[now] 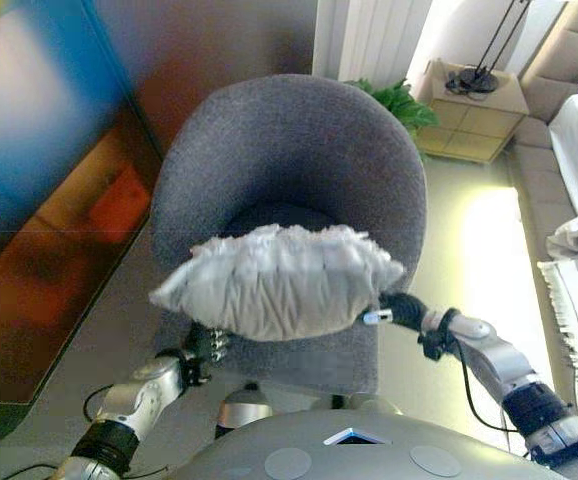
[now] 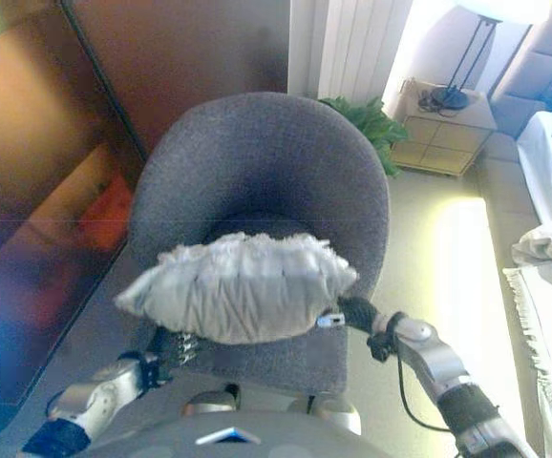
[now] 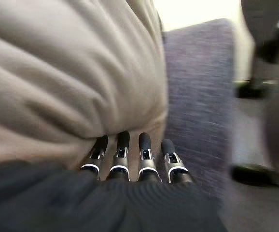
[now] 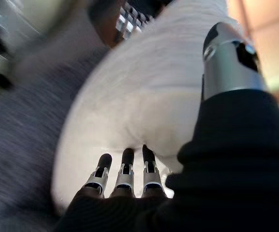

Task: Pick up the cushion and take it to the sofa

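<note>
Grey armchair (image 1: pixel 289 160) behind; cushion (image 1: pixel 279 280) pressed between left robot hand (image 1: pixel 212 347) and right robot hand (image 1: pixel 394 305), fingers straight on both.

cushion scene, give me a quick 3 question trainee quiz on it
1. True or false: the cushion lies flat on the floor.
2. How is the cushion carried? A) pinched by one hand; B) pressed between the left hand and the right hand; C) hung on the lamp.
3. Fill in: behind the cushion stands a grey ____.

Key:
1. False. It is held up in front of the armchair.
2. B. Straight fingers of each hand press against opposite ends.
3. Armchair. The plant and side table are beyond it.
</note>
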`<state>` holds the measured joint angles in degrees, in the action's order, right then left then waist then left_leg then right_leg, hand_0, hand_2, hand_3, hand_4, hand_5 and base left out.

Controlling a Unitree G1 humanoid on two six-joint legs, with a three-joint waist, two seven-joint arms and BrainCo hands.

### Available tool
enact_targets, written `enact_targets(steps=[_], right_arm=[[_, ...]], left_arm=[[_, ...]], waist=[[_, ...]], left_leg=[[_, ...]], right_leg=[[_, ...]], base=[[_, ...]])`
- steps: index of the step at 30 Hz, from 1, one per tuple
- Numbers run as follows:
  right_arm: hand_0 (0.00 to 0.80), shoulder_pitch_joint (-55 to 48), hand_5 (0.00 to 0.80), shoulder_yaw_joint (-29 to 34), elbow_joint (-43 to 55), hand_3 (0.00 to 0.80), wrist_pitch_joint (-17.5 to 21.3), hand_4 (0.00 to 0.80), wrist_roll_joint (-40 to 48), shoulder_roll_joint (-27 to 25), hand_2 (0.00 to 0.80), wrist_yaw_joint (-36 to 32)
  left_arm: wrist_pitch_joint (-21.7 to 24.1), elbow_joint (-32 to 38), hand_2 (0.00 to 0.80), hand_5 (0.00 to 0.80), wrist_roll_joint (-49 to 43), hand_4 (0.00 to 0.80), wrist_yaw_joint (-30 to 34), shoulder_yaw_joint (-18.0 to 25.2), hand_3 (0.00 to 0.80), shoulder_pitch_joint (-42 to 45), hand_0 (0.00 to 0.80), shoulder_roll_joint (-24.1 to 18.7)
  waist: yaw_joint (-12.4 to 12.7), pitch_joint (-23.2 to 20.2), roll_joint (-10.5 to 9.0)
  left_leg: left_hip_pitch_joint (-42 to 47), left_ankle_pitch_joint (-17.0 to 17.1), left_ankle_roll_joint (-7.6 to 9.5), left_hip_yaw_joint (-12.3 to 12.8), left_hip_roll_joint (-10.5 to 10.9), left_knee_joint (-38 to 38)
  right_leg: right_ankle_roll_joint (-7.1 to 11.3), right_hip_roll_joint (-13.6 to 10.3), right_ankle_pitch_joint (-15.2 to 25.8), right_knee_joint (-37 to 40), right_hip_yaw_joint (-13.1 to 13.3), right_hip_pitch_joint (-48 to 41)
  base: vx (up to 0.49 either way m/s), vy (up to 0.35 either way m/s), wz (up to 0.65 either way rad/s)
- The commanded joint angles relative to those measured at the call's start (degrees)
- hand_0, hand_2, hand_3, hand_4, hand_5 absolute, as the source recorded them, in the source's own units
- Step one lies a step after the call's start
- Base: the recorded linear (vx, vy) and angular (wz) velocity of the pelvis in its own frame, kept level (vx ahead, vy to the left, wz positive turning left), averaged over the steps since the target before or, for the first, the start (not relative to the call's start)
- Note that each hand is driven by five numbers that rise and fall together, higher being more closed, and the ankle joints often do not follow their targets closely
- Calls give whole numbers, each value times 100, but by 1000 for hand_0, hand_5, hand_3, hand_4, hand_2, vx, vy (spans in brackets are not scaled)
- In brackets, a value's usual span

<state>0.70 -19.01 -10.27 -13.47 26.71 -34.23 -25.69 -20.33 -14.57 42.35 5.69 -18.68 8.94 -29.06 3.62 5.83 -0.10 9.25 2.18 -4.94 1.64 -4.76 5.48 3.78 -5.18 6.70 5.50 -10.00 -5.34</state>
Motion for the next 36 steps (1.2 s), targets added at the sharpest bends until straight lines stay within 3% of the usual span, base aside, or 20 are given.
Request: enact_targets(steps=[1, 9, 16, 26, 36], right_arm=[[0, 1459, 0, -95, 437, 0, 762, 0, 698, 416, 0, 536], [0, 3689, 0, -154, -664, 0, 935, 0, 593, 1194, 0, 2523], [0, 4598, 0, -128, -1120, 0, 1074, 0, 859, 1115, 0, 3299], [0, 4551, 0, 84, -1005, 0, 899, 0, 872, 873, 0, 3324], [0, 3209, 0, 502, -789, 0, 484, 0, 324, 710, 0, 3029]], left_arm=[[962, 631, 0, 0, 328, 0, 14, -463, 0, -1277, 0, 621], [1645, 27, 0, 0, 145, 0, -1250, -523, 0, -3617, 0, 1590], [1907, -677, 0, 0, 439, 0, -1705, -121, 0, -4822, 0, 1469], [2092, -1188, 0, 0, 771, 0, -1767, 270, 0, -5052, 0, 1181], [1863, -726, 0, 0, 766, 0, -1745, 468, 0, -4192, 0, 1229]], waist=[[-41, 39, 0], [-203, -141, -81], [-335, -312, -94], [-461, -376, -77], [-539, -300, -89]], left_leg=[[104, -772, 233, 25, 178, -48], [125, -810, 183, 68, 135, -48], [37, -772, 155, 205, 125, -48], [38, -782, 163, 321, 146, -48], [95, -850, 213, 348, 177, -48]], right_leg=[[322, -133, -941, -50, -92, -441], [269, -110, -990, -50, -16, -457], [238, -85, -975, -50, 81, -350], [206, -46, -999, -50, 196, -322], [236, -42, -1006, -50, 284, -351]], base=[[0, 0, 0], [0, -2, -1], [-21, -11, -11], [-9, -6, -7], [3, 0, -1]])
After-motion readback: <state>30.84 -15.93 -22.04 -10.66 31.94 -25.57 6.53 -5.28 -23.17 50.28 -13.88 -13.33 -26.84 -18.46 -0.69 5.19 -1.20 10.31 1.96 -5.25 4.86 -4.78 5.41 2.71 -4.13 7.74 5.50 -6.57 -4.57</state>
